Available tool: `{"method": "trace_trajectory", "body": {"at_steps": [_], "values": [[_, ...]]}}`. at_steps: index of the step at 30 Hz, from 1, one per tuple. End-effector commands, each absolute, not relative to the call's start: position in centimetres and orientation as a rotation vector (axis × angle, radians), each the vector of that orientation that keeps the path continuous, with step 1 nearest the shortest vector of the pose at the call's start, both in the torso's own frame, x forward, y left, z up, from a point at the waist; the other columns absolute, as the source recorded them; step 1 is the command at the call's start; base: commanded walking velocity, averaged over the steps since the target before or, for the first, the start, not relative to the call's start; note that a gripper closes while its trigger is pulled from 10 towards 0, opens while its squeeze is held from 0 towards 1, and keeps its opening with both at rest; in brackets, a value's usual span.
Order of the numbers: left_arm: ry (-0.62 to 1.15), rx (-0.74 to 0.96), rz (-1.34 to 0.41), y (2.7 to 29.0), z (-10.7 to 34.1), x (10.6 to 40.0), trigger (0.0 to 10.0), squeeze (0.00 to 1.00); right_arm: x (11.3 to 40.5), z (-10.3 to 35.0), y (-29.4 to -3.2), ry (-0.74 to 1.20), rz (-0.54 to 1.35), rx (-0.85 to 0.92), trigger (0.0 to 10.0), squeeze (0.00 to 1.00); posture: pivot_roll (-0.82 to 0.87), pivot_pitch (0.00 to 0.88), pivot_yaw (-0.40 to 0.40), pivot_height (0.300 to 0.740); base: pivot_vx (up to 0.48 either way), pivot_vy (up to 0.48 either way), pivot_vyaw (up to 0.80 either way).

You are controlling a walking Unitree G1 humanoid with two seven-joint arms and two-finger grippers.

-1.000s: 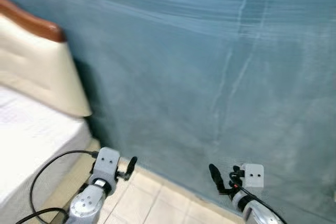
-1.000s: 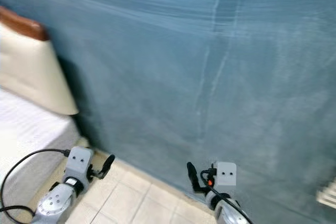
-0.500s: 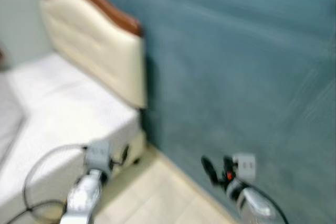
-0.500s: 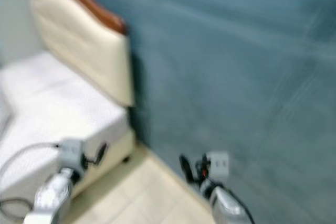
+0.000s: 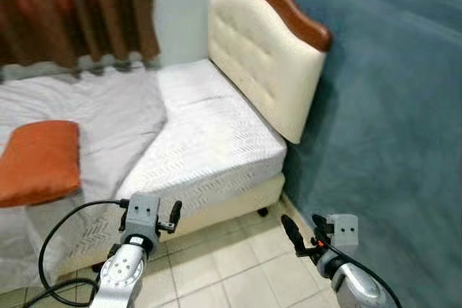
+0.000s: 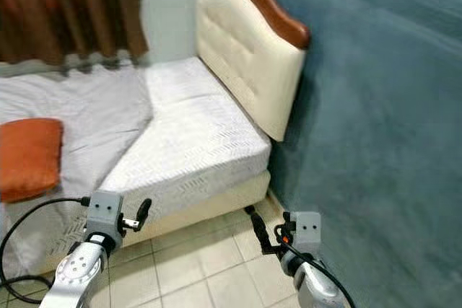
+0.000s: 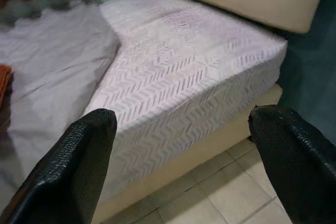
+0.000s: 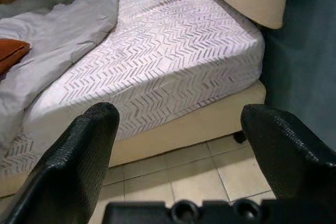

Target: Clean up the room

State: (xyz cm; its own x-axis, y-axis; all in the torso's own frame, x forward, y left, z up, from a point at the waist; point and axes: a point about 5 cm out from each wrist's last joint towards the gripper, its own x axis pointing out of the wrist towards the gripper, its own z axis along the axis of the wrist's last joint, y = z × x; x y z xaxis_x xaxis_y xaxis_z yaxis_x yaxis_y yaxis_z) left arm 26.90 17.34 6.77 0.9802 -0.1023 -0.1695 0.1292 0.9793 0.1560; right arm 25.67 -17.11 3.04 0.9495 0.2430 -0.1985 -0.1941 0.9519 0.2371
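A bed with a white chevron-patterned mattress (image 5: 209, 135) and a cream padded headboard (image 5: 267, 55) stands ahead against the blue wall (image 5: 390, 106). An orange pillow (image 5: 40, 160) lies on the rumpled grey sheet (image 5: 94, 113) at the left. My left gripper (image 5: 173, 216) is held low over the tiled floor in front of the bed, open and empty; in the left wrist view its fingers (image 7: 79, 166) stand wide apart. My right gripper (image 5: 292, 234) is low near the wall, also open with nothing in it (image 8: 178, 145).
Dark red curtains (image 5: 72, 5) hang behind the bed at the far left. Beige floor tiles (image 5: 231, 265) run between the bed frame and the blue wall. A black cable (image 5: 54, 236) loops beside my left arm.
The camera has swung left from the bare blue wall, so more of the bed, the pillow and the curtains have come into view. Both arms have moved and turned slightly.
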Motion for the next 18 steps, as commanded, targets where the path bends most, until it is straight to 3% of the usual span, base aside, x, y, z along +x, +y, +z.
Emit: {"method": "trace_trajectory", "body": {"at_steps": [1, 8, 15, 18], "values": [[0.121, 0.193, -0.145, 17.4, 7.3, 26.7, 10.0, 0.0, 25.5, 2.8, -16.9, 0.235, 0.235, 0.226, 10.0, 1.0, 0.09, 0.0, -0.056, 0.74, 0.0, 0.0, 0.54], [0.1, 0.171, -0.133, 17.1, 7.5, 26.8, 10.0, 0.0, 25.9, 3.1, -16.4, 0.216, 0.268, 0.222, 10.0, 1.0, 0.09, 0.0, -0.06, 0.74, 0.0, 0.0, 0.53], [0.092, 0.136, -0.13, 17.0, 8.0, 27.1, 10.0, 0.0, 26.0, 3.2, -15.6, 0.206, 0.324, 0.297, 10.0, 1.0, 0.09, 0.0, -0.049, 0.74, 0.0, 0.475, 0.49], [0.091, 0.144, -0.139, 17.1, 8.1, 27.2, 10.0, 0.0, 26.5, 3.4, -15.5, 0.208, 0.31, 0.231, 10.0, 1.0, 0.09, 0.0, -0.05, 0.74, 0.0, 0.454, 0.53]]}}
